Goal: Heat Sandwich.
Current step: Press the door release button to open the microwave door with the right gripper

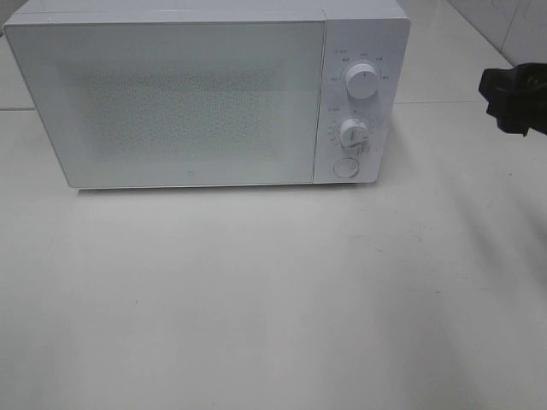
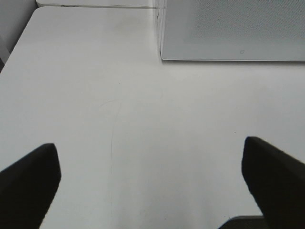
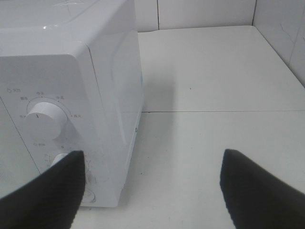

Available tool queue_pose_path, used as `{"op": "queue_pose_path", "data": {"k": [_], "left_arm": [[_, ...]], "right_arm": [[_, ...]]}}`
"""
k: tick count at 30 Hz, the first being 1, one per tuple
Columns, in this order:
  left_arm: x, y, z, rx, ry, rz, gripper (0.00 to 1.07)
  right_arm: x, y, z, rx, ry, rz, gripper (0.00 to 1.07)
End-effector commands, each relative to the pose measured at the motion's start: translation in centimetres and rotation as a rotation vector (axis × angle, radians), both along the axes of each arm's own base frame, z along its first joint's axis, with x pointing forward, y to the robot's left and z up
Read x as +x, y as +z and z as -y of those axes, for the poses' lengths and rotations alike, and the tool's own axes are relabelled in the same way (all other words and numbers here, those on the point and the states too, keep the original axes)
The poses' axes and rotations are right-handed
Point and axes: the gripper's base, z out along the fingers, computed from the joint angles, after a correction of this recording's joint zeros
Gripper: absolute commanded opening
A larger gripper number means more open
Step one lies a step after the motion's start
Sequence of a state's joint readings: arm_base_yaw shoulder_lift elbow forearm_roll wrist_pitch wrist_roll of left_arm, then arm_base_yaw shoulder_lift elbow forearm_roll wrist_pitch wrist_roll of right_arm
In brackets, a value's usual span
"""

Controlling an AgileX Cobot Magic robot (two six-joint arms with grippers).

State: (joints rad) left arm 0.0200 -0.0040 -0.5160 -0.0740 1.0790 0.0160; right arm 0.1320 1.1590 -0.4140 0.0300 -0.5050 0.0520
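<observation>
No sandwich shows in any view. The white microwave (image 1: 171, 94) stands at the back of the table with its door closed; whatever is inside is hidden behind the frosted door. My right gripper (image 1: 513, 101) hangs at the right edge of the high view, to the right of the control panel. In its wrist view the right gripper (image 3: 152, 162) is open and empty, with the microwave's side (image 3: 114, 95) just beside it. My left gripper (image 2: 150, 148) is open and empty above bare table, facing the microwave's lower left corner (image 2: 164, 52). It is outside the high view.
The control panel carries an upper knob (image 1: 361, 82), a lower knob (image 1: 354, 132) and a round button (image 1: 344, 166). A white table (image 1: 273, 299) spreads in front of the microwave. A tiled wall (image 3: 205, 12) rises behind and to the right.
</observation>
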Motion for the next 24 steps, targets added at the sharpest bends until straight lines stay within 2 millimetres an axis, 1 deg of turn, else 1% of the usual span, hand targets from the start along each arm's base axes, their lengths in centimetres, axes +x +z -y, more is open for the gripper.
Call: {"op": "queue_pose_path", "data": {"k": [1,3,6,7,9,10,11,14,15,16,19,20,22,24], "left_arm": [[-0.3,0.0,0.1,-0.008,-0.003,0.028,0.98],[-0.3,0.0,0.1,-0.008,-0.003,0.028,0.98],[-0.3,0.0,0.1,-0.008,-0.003,0.028,0.98],[-0.3,0.0,0.1,-0.008,-0.003,0.028,0.98],[-0.3,0.0,0.1,-0.008,-0.003,0.028,0.98],[-0.3,0.0,0.1,-0.008,-0.003,0.028,0.98],[-0.3,0.0,0.1,-0.008,-0.003,0.028,0.98],[-0.3,0.0,0.1,-0.008,-0.003,0.028,0.98],[-0.3,0.0,0.1,-0.008,-0.003,0.028,0.98],[-0.3,0.0,0.1,-0.008,-0.003,0.028,0.98],[-0.3,0.0,0.1,-0.008,-0.003,0.028,0.98],[-0.3,0.0,0.1,-0.008,-0.003,0.028,0.98],[-0.3,0.0,0.1,-0.008,-0.003,0.028,0.98],[-0.3,0.0,0.1,-0.008,-0.003,0.028,0.98]], "right_arm": [[-0.5,-0.3,-0.2,-0.013,-0.005,0.053,0.75],[-1.2,-1.0,-0.9,-0.039,0.004,0.075,0.75],[-1.4,-1.6,-1.4,-0.055,0.006,0.074,0.75],[-1.5,-2.1,-1.9,-0.066,0.01,0.067,0.75],[-1.5,-2.7,-2.6,-0.074,0.025,0.05,0.75],[-1.5,-2.7,-2.6,-0.074,0.025,0.05,0.75],[-1.4,-3.2,-3.3,-0.083,0.038,0.041,0.75],[-1.3,-3.9,-4.2,-0.073,0.04,0.032,0.75],[-1.3,-3.9,-4.2,-0.073,0.04,0.032,0.75],[-1.3,-4.4,-5.0,-0.061,0.04,0.028,0.75],[-1.3,-5.3,-5.9,-0.058,0.037,0.011,0.75],[-1.3,-5.3,-5.9,-0.058,0.037,0.011,0.75],[-1.5,-6.0,-6.8,-0.062,0.029,-0.005,0.75],[-1.6,-6.3,-7.0,-0.063,0.023,-0.018,0.75]]}}
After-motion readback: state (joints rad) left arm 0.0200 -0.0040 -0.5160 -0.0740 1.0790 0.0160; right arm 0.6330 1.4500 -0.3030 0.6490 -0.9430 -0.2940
